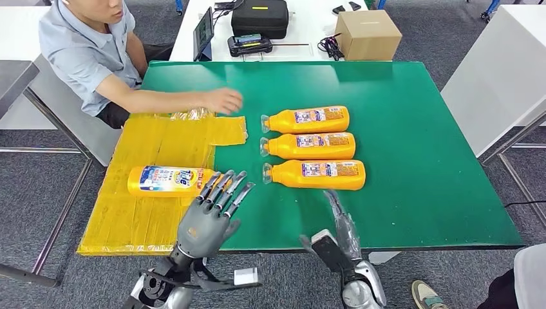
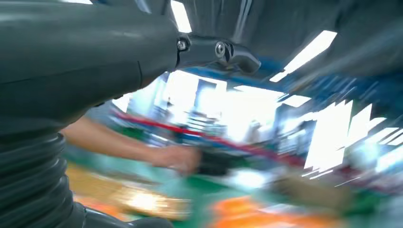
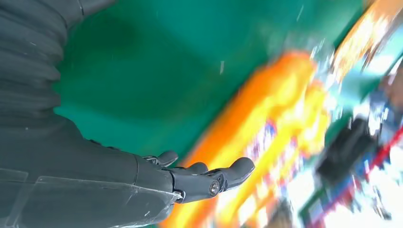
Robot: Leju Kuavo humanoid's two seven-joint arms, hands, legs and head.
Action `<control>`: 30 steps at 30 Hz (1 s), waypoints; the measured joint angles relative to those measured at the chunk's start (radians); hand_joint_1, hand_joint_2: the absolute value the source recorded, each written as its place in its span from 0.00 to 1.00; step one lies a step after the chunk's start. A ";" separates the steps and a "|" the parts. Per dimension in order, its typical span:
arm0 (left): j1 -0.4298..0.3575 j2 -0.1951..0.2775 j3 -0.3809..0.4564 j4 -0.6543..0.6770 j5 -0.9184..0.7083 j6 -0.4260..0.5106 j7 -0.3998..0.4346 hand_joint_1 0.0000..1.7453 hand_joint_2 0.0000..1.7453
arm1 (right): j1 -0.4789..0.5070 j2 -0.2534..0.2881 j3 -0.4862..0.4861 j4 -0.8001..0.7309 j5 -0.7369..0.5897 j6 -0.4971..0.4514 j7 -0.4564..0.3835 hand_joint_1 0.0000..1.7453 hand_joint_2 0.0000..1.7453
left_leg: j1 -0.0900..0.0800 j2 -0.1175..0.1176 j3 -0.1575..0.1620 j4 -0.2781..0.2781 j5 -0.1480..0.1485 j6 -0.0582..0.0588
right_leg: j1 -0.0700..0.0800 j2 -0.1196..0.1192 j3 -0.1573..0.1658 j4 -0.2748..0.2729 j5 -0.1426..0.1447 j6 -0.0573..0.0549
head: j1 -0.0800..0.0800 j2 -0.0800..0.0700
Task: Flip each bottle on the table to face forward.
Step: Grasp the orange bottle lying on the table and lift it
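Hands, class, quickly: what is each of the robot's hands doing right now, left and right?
Left hand: open, fingers spread, holding nothing, near the bottle on the yellow mat.
Right hand: open, fingers straight, holding nothing.

A grey carpet floor (image 1: pixel 451 45) is lying all around. A white table (image 1: pixel 309 26) is standing far back, holding a brown box (image 1: pixel 368 35).

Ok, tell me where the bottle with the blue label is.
In the head view the blue-labelled bottle lies on the yellow mat, left of the three orange bottles, just beyond the left hand.
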 joint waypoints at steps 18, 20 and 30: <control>0.008 -0.059 -0.170 0.110 0.867 -0.124 -0.124 0.00 1.00 | -0.148 -0.151 0.092 0.048 0.466 -0.294 0.228 0.00 1.00 | -0.001 0.000 0.000 0.000 0.000 0.001 | 0.000 0.000 0.000 0.000 0.000 0.001 | 0.000 0.000; 0.006 -0.058 -0.176 0.112 0.888 -0.124 -0.130 0.00 1.00 | -0.162 -0.155 0.104 0.063 0.476 -0.296 0.239 0.00 1.00 | -0.001 0.000 0.000 0.000 0.000 0.001 | 0.000 0.000 0.000 0.000 0.000 0.001 | -0.001 0.000; 0.002 -0.056 -0.182 0.111 0.955 -0.126 -0.153 0.00 1.00 | -0.214 -0.160 0.153 0.135 0.509 -0.292 0.284 0.00 1.00 | -0.001 0.000 -0.001 0.000 0.000 0.001 | 0.000 0.000 0.000 0.000 0.000 0.001 | 0.000 0.000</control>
